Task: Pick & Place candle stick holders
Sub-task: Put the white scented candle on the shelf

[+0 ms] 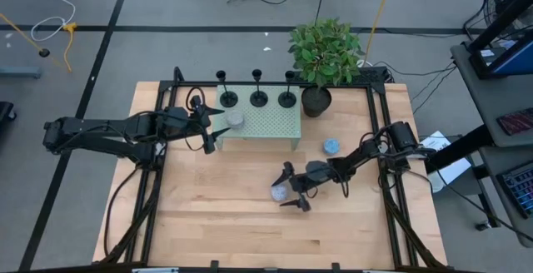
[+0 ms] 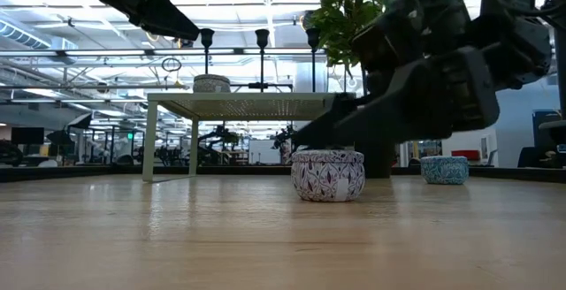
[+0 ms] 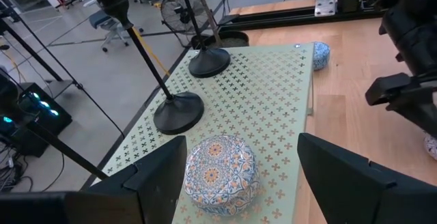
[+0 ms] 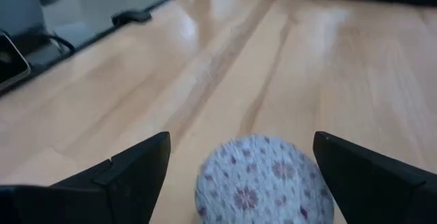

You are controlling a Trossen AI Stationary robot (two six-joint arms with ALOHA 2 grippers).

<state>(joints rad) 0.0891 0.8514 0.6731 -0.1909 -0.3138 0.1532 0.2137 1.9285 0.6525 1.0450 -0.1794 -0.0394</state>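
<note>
Right pincer point(image 1: 289, 195) low over the wooden counter point(image 1: 250, 231), jaws spread wide to either side of a small patterned white tin point(image 4: 263, 179), nothing gripped; tin resting on the counter between the two fingers, apart from both in the right wrist view. Off to this pincer's side, back toward its own arm's base, a small blue tin point(image 1: 331, 146) on the counter, well apart. Left pincer point(image 1: 213, 131) raised at the edge of the pale green perforated stand point(image 1: 275, 127), jaws part open and empty, straddling from above an orange-and-blue patterned tin point(image 3: 222, 173) sitting on the stand top. Beyond that tin, farther along the stand from the left pincer, the three candle stick holders point(image 1: 257, 96), black disc bases flat on the stand's far edge, stems upright, in a row, near each other but apart, touched by neither pincer. Past the last holder, just beside the stand's corner, a leafy green plant point(image 1: 325, 52) in a black pot.
</note>
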